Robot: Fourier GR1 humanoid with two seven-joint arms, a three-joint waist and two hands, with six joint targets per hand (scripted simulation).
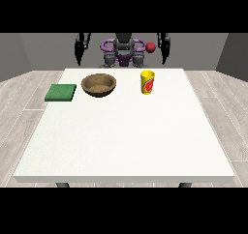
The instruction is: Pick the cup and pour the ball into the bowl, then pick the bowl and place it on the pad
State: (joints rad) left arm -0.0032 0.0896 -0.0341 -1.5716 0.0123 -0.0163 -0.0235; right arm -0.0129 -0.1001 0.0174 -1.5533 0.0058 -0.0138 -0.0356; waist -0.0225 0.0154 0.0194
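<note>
Stood upright on white table (121,136), far side: yellow cup (147,82) with red mark, well to the right of brown bowl (99,85). Lay left of bowl: green pad (61,92). Hung behind table, apart from everything: both hands (80,51) (164,49); fingers impossible to tell. Seen above cup, near robot: red ball (150,47).
</note>
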